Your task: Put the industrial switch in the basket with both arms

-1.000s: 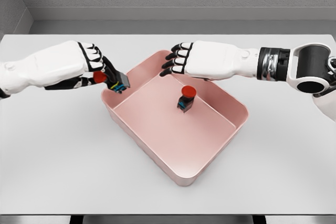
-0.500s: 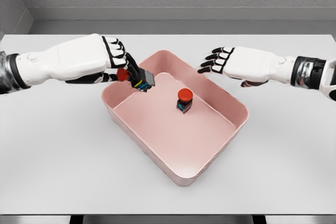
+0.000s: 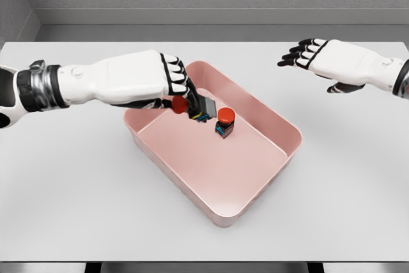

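Head view
Basket [image 3: 281,155]: pink, smooth plastic look, rectangular with rounded corners and low walls, set askew near the middle of the table
Switch in basket [image 3: 224,121]: small dark block with blue trim and a round red button on top, upright on the basket floor near its far wall
Held switch [image 3: 197,107]: same kind, red button and dark body with coloured marks, tilted on its side, above the basket's far left part, just beside the standing switch; whether the two touch cannot be told
Left hand [image 3: 163,84]: glossy white shell with black finger joints, fingers curled and pinching the held switch, arm reaching in over the basket's left rim
Right hand [image 3: 339,61]: white and black, fingers spread and holding nothing, above the table's far right part, well apart from the basket
Table [image 3: 77,183]: flat, matte, pale grey
Room: grey wall behind the table's far edge
Writing: none legible
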{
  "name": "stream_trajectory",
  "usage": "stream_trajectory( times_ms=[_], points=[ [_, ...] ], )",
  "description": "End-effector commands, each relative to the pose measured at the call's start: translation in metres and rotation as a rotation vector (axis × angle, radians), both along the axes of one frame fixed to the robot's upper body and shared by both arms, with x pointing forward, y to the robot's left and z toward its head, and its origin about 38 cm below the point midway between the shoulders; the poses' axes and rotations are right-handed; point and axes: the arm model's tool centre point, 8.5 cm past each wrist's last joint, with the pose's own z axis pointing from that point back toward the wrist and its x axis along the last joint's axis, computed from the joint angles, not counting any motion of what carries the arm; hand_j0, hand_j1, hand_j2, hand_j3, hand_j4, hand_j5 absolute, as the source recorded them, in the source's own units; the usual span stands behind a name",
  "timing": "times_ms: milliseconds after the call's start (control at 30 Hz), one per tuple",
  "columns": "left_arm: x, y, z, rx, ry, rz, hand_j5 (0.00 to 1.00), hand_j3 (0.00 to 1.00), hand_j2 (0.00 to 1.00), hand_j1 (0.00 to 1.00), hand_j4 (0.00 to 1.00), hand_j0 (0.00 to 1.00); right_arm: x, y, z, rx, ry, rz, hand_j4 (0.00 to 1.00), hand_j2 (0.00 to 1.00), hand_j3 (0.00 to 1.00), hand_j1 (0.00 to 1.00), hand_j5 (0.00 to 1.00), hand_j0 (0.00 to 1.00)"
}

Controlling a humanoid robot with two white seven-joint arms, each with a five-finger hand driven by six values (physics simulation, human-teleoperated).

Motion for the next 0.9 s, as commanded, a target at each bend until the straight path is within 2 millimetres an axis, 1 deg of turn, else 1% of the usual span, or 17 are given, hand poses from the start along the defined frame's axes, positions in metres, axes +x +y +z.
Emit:
stream_trajectory(
  times_ms=[0,33,67,133,167,200,333,467,500,567,600,633,667,733,767,833,867],
  points=[
    [-0.001,-0.003,-0.005,0.008,0.011,-0.007,0.61,0.61,0.61,0.61,0.61,0.61,0.000,0.000,0.002,0.008,-0.004,-0.001,1.00,1.00,1.00,1.00,1.00,1.00],
    [-0.001,-0.003,-0.005,0.008,0.011,-0.007,0.63,0.63,0.63,0.63,0.63,0.63,0.000,0.001,0.002,0.008,-0.004,0.001,1.00,1.00,1.00,1.00,1.00,1.00],
    [-0.001,-0.003,-0.005,0.008,0.011,-0.007,0.69,0.69,0.69,0.69,0.69,0.69,0.000,0.001,0.002,0.009,-0.002,0.002,1.00,1.00,1.00,1.00,1.00,1.00],
    [-0.001,-0.003,-0.004,0.000,0.013,-0.008,0.84,0.84,0.84,0.84,0.84,0.84,0.000,-0.001,0.002,0.003,-0.001,-0.004,1.00,1.00,1.00,1.00,1.00,1.00],
    [-0.001,-0.004,-0.003,-0.003,0.012,-0.009,0.96,0.96,0.96,0.96,0.96,0.96,0.000,-0.001,0.002,0.003,-0.001,-0.004,1.00,1.00,1.00,1.00,1.00,1.00],
    [-0.001,-0.005,-0.001,-0.007,0.008,-0.013,1.00,1.00,1.00,1.00,1.00,1.00,0.000,0.000,0.001,0.004,-0.001,-0.001,1.00,1.00,1.00,1.00,1.00,1.00],
    [0.000,-0.011,0.005,-0.026,-0.003,-0.027,1.00,1.00,1.00,1.00,1.00,1.00,0.000,-0.001,0.002,0.006,-0.004,-0.003,1.00,1.00,1.00,1.00,1.00,1.00],
    [0.001,-0.006,0.010,-0.034,-0.007,-0.018,1.00,1.00,1.00,1.00,1.00,1.00,0.000,-0.001,0.003,0.006,-0.005,-0.001,1.00,1.00,1.00,1.00,1.00,1.00],
    [0.002,0.004,0.013,-0.051,0.021,-0.003,1.00,1.00,1.00,1.00,1.00,1.00,0.000,0.000,0.002,0.006,-0.004,0.000,1.00,1.00,1.00,1.00,1.00,1.00],
    [0.008,0.036,0.022,-0.044,0.040,0.071,1.00,1.00,1.00,1.00,1.00,1.00,0.000,-0.001,0.003,0.006,-0.005,-0.001,1.00,1.00,1.00,1.00,1.00,1.00],
    [0.008,0.050,0.029,-0.045,0.035,0.101,1.00,1.00,1.00,1.00,1.00,1.00,0.000,-0.001,0.003,0.006,-0.005,-0.001,1.00,1.00,1.00,1.00,1.00,1.00],
    [0.005,0.074,0.030,-0.007,0.038,0.157,1.00,1.00,1.00,1.00,1.00,1.00,-0.001,-0.002,0.003,0.006,-0.005,-0.003,1.00,1.00,1.00,1.00,1.00,1.00],
    [0.003,0.088,0.029,0.003,0.038,0.192,1.00,1.00,1.00,1.00,1.00,1.00,-0.001,-0.002,0.003,0.006,-0.005,-0.003,1.00,1.00,1.00,1.00,1.00,1.00],
    [0.003,0.105,0.027,0.014,0.047,0.240,1.00,1.00,1.00,1.00,1.00,1.00,-0.001,-0.001,0.004,0.006,-0.007,-0.002,1.00,1.00,1.00,1.00,1.00,1.00],
    [0.006,0.115,0.027,0.019,0.053,0.271,1.00,1.00,1.00,1.00,1.00,1.00,0.000,-0.001,0.004,0.007,-0.009,-0.001,1.00,1.00,1.00,1.00,1.00,1.00],
    [0.011,0.128,0.024,0.028,0.066,0.313,1.00,1.00,1.00,1.00,1.00,1.00,0.000,-0.001,0.006,0.004,-0.013,-0.002,1.00,1.00,1.00,1.00,1.00,1.00],
    [0.012,0.130,0.025,0.026,0.063,0.317,1.00,1.00,1.00,1.00,1.00,1.00,0.000,-0.002,0.004,0.004,-0.008,-0.003,1.00,1.00,1.00,1.00,1.00,1.00]
  ],
)
